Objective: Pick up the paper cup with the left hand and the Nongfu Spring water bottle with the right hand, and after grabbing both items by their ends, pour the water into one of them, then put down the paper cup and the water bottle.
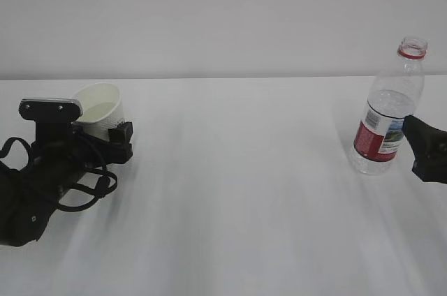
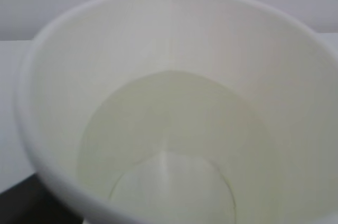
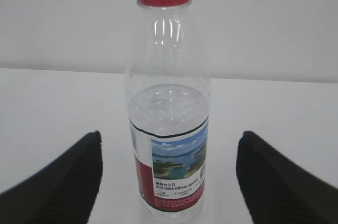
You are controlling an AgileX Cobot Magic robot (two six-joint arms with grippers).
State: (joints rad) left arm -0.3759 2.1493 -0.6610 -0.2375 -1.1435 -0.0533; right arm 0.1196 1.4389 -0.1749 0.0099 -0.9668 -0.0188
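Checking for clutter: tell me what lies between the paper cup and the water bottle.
Nothing: the exterior view shows bare white table between the paper cup and the water bottle.

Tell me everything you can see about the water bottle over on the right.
The water bottle is clear ribbed plastic with a red neck ring, no cap, and a red-and-white label showing a lake scene. It stands upright on the white table, at the right of the exterior view, with clear water filling about the lower half. The right pincer is open, one finger on each side, with visible gaps, so nothing touches the bottle but the table.
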